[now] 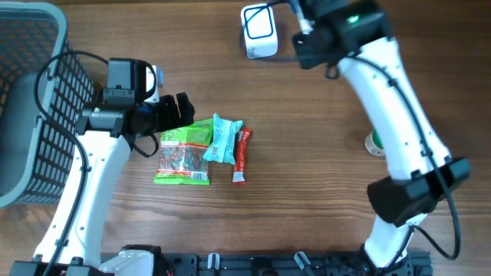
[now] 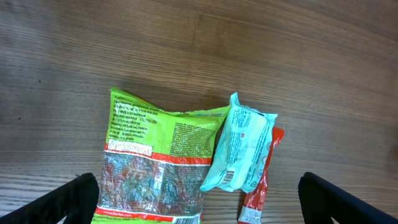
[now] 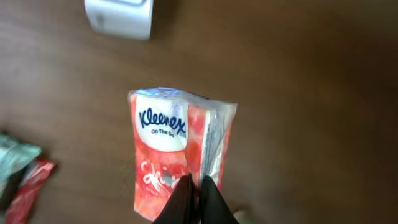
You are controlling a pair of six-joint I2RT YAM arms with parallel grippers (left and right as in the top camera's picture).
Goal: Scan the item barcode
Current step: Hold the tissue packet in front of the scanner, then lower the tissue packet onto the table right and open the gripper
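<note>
Across the brown wooden worktop [image 1: 307, 192], a grey mesh basket [image 1: 31, 115] filled the far left edge of the overhead view. The left arm [image 1: 92, 184] reached up beside the basket. The right arm [image 1: 399, 107] stretched from the near right side toward the far edge.

The left end effector [image 1: 182, 112] had its fingers spread wide apart and held nothing. It hung just above the top edge of a green snack bag [image 1: 184, 153]. In the left wrist view the two dark fingertips [image 2: 68, 202] showed at the bottom corners, with the bag between them. The bag lay flat on the worktop.

The right end effector [image 3: 198, 196] was clamped on the lower edge of a red and white tissue pack [image 3: 177, 155], with the fingers pressed together around a thin fold of wrapper. The pack was held off the worktop with its printed label toward the wrist camera. It sat near a white scanner [image 1: 258, 31] that stood at the far edge. In the right wrist view the scanner [image 3: 119, 15] showed at the upper left, apart from the pack.

A teal packet [image 1: 222, 139] lay tilted over the right edge of the green bag. Its other side overlapped a thin red stick [image 1: 241, 157], which lay just right of the bag.

A small round object [image 1: 374, 143], green and white, sat well to the right, partly hidden by the right arm. I could not tell what it was.
</note>
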